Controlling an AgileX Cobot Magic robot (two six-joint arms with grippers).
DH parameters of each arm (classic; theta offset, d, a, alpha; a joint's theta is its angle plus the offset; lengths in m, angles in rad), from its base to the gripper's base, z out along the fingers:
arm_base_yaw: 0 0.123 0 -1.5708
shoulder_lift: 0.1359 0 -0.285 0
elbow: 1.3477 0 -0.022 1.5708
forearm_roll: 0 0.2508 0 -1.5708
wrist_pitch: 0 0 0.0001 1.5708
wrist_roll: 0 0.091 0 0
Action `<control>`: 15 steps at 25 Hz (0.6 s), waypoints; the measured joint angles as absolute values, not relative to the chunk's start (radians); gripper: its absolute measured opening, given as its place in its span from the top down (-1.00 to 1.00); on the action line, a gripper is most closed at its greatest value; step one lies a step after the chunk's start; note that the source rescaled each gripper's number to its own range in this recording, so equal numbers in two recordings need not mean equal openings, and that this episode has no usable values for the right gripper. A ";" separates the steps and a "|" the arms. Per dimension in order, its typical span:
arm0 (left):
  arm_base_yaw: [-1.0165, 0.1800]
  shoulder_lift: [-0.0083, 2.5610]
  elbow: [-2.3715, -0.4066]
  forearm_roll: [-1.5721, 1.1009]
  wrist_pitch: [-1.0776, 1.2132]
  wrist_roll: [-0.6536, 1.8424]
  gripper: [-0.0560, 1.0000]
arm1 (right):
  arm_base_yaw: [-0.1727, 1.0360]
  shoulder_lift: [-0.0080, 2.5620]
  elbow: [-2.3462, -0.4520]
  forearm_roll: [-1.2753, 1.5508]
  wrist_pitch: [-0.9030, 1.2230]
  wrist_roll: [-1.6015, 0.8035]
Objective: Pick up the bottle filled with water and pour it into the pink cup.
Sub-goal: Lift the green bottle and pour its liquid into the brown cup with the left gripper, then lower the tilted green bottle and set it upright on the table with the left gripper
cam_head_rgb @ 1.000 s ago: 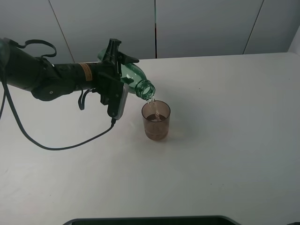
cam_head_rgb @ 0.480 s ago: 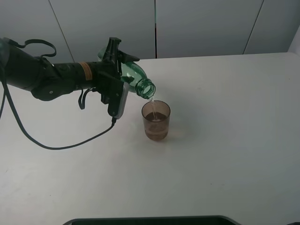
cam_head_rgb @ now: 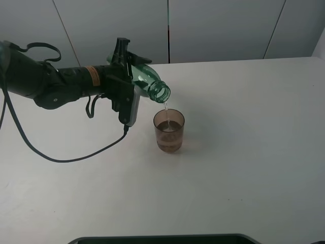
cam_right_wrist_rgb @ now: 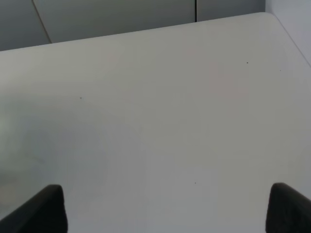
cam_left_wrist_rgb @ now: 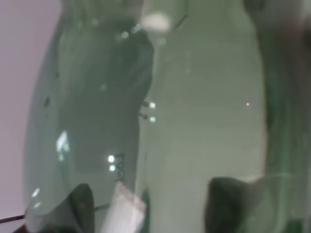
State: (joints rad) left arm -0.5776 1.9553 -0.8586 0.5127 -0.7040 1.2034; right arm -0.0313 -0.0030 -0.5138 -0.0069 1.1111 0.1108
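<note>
My left gripper (cam_head_rgb: 129, 76) is shut on the green-tinted bottle (cam_head_rgb: 150, 83) and holds it tipped nearly sideways above the table. The open neck (cam_head_rgb: 162, 93) points down to the right, just above the pink cup (cam_head_rgb: 169, 131). A thin stream of water (cam_head_rgb: 166, 108) falls from the neck into the cup, which stands upright and holds liquid. In the left wrist view the bottle (cam_left_wrist_rgb: 97, 121) fills the frame, blurred. My right gripper (cam_right_wrist_rgb: 165, 208) is open and empty over bare table; it does not show in the exterior high view.
The white table (cam_head_rgb: 244, 152) runs back to grey wall panels (cam_head_rgb: 218, 25). A black cable (cam_head_rgb: 76, 156) loops from the left arm across the table, left of the cup. A dark edge (cam_head_rgb: 162, 238) lies along the front.
The bottle's neck has shifted slightly right and up over the cup, and water keeps running into the cup. The cup has not moved.
</note>
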 joint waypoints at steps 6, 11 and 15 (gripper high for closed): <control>-0.578 1.948 -0.859 0.513 -0.723 1.146 0.89 | -0.031 -0.003 -0.514 -0.007 1.111 0.111; -0.578 1.928 -0.859 0.513 -0.750 1.034 0.89 | -0.031 -0.003 -0.514 -0.007 1.111 0.111; -0.578 1.897 -0.859 0.497 -0.783 0.865 0.89 | -0.031 -0.003 -0.514 -0.007 1.111 0.111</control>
State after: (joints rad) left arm -0.5776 1.8969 -0.8586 0.4973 -0.7828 0.8651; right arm -0.0313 -0.0030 -0.5138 -0.0069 1.1111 0.1108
